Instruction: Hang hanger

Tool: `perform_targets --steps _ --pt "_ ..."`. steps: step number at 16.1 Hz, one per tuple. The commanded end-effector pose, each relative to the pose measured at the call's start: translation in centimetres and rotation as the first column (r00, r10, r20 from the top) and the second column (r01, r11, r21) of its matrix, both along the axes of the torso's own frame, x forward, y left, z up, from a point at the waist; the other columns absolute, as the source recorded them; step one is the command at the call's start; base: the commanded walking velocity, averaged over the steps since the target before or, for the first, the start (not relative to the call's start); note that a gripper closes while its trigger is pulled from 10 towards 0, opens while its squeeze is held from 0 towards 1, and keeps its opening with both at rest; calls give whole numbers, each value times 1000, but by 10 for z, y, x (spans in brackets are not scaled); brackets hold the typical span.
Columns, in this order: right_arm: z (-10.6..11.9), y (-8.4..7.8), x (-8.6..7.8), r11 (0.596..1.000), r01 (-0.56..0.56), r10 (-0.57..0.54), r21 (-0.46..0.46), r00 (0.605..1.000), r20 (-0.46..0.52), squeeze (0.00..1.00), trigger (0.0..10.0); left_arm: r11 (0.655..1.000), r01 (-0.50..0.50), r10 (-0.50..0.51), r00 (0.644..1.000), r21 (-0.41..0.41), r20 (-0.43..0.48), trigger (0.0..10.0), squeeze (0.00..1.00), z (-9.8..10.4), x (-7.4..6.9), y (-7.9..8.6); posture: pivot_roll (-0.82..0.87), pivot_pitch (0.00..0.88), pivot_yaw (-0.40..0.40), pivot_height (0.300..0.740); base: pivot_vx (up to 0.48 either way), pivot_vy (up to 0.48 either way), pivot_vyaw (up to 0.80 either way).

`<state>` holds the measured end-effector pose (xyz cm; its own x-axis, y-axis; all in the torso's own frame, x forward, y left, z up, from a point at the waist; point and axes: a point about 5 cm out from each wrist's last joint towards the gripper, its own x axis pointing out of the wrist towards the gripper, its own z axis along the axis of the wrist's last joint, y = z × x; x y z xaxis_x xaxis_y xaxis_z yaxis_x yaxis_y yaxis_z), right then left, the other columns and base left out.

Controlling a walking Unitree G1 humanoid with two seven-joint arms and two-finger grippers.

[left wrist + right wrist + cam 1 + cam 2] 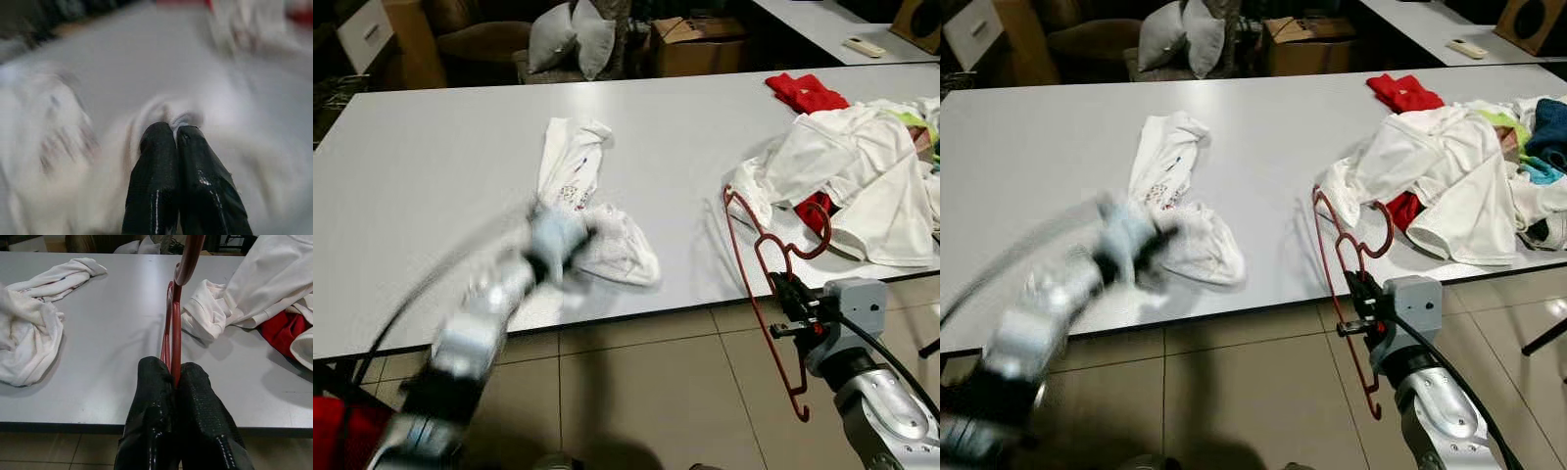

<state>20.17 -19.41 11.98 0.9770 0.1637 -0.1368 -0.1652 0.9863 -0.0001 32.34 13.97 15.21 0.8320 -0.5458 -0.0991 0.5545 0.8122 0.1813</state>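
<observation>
**Hanger pinched in right gripper, shirt caught by the left**

Hanger (773, 294) work here seems to mean getting the white shirt (592, 211) onto the red frame, so the step in hand, as I judge it, is bringing garment and frame together. To do it well, the left arm should lift the cloth slowly enough that the fabric hangs free and a neck opening can be found. The right arm should turn the frame so one shoulder points at that opening instead of dangling edge-on.

At the left, the left gripper (176, 134) is blurred in the head views, reaching over the near edge of the table (431, 166) onto the lower bunch of the shirt. Its fingers are pressed together with a fold of white cloth at the tips, so it looks clenched on the shirt.

At the right, the right gripper (173, 374) is held just off the table's near edge, above the tiled floor (636, 392). It is clamped on the frame, which hangs roughly upright, hook uppermost near a heap of clothes (862, 176). The forearm angles up from below, wrist level with the table edge.
</observation>
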Motion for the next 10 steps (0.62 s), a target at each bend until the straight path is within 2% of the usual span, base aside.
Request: perform_targets --steps 1,2,3,5,6,7,8,10 --pt "3 -1 1 1000 4 -3 -4 1000 22 0 10000 997 -30 31 999 -71 24 0 0 13 4 4 -52 46 22 740 0 0 0" --pt "4 -1 2 1000 0 0 -1 1000 28 0 10000 970 -63 80 995 -234 64 0 0 39 14 5 -49 45 23 740 0 0 0" --pt "5 0 3 1000 -4 3 1 999 34 0 10000 936 -76 112 990 -344 87 0 0 58 21 7 -49 45 23 740 0 0 0" --pt "12 7 5 997 -65 63 31 995 76 0 10000 844 -41 141 979 -535 147 0 0 107 32 14 -43 37 29 740 0 0 0" --pt "17 14 3 991 -126 120 56 988 101 0 10000 833 -19 130 978 -553 163 0 0 118 34 18 -43 33 34 740 0 0 0" --pt "21 19 0 980 -178 167 88 979 116 0 10000 833 -20 130 978 -553 162 0 0 120 35 20 -43 30 35 740 0 0 0" --pt "28 26 -6 958 -260 242 123 960 142 0 10000 846 -27 127 980 -532 152 0 0 121 37 21 -43 30 35 740 0 0 0" --pt "34 30 -9 938 -310 285 158 945 162 0 10000 865 -45 130 982 -501 136 0 0 118 39 18 -44 18 37 740 0 0 0"
